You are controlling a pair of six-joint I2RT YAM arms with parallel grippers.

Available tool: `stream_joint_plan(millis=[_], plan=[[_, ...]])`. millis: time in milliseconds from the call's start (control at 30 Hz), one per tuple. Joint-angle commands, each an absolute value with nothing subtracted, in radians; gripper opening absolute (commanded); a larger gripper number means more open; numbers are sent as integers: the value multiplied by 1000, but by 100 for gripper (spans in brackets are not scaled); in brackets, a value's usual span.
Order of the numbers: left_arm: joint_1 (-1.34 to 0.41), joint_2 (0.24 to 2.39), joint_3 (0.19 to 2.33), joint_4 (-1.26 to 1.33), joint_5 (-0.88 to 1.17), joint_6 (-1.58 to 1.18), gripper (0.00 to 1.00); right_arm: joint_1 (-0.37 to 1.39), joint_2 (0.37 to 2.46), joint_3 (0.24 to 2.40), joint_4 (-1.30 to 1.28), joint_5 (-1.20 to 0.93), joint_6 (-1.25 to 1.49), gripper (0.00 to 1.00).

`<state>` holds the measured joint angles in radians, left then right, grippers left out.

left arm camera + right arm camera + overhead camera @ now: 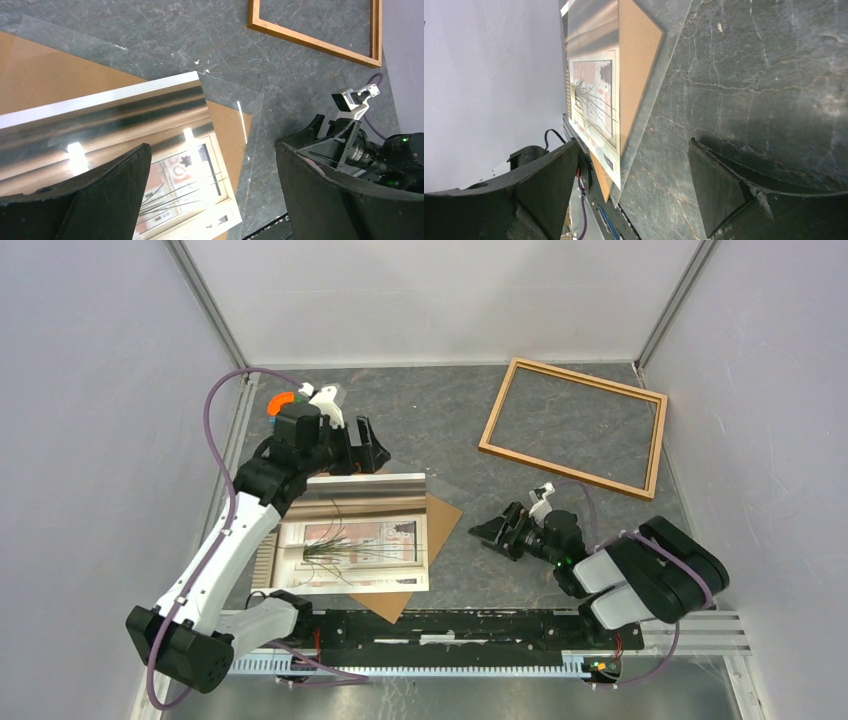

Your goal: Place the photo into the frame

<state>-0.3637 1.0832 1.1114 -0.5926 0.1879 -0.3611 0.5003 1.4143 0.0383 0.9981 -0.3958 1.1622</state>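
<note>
The frame (590, 378), light wood and empty, lies flat at the back right; part of it shows in the left wrist view (310, 41). The photo (355, 545), white-bordered with a red building and dark plant stems, lies on a brown backing board (443, 515) at the front left, together with a clear sheet (235, 95). My left gripper (365, 450) is open and empty above the photo's far edge (212, 146). My right gripper (497, 530) is open and empty, low over the table just right of the board (633, 144). The photo (594, 95) and board (636, 45) lie ahead of it.
White walls close in the table on the left, back and right. A black rail (470, 625) runs along the near edge just in front of the photo. The dark marbled table (440, 410) lies between the board and the frame.
</note>
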Motion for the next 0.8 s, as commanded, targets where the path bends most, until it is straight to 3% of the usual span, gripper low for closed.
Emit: stream_joint_plan(millis=[0,167,400,767], plan=[[-400,1119,1083,-571,171,-491,100,509,1510,68,1197,-399,1201,86],[-513,1142,885,-423,122,-649,100,442,1546,153,1098,-414,1106,86],[-526,1128,665,-294,94,-787,100,325,1654,327,989,-520,971,86],[-574,1155,546,-226,24,-859,100,320,1795,457,881,-559,869,86]])
